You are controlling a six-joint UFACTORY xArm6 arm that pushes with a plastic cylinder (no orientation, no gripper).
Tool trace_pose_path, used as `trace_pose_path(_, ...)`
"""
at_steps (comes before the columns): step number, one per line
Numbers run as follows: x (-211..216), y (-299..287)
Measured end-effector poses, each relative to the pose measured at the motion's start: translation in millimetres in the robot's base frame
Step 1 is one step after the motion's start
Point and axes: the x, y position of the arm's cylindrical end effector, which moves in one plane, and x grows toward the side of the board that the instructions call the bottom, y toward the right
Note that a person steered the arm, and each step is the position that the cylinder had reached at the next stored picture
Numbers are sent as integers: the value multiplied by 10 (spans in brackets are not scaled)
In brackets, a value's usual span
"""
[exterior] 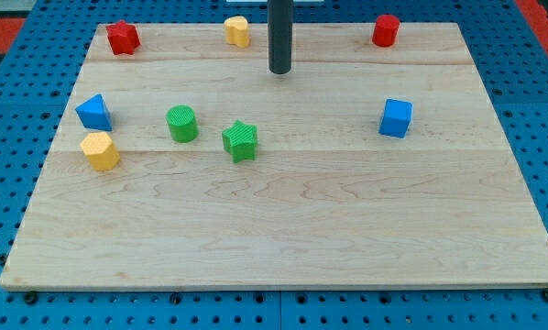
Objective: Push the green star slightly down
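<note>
The green star [240, 140] lies on the wooden board [283, 220], left of its middle. A green cylinder [181, 123] stands just to the star's left. My tip [280, 71] is the lower end of a dark rod that comes down from the view's top. It stands above and a little to the right of the star, apart from it, with bare board between them. It touches no block.
A red block [123, 38], a yellow block [237, 30] and a red cylinder [386, 29] sit along the board's top edge. A blue triangular block [93, 112] and a yellow block [100, 150] sit at the left. A blue cube [396, 117] sits at the right.
</note>
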Motion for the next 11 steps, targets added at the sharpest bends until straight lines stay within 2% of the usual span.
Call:
trace_pose_path(4, 14, -6)
trace_pose_path(6, 465, 28)
trace_pose_path(7, 550, 28)
trace_pose_path(9, 1081, -479)
trace_pose_path(11, 1511, -484)
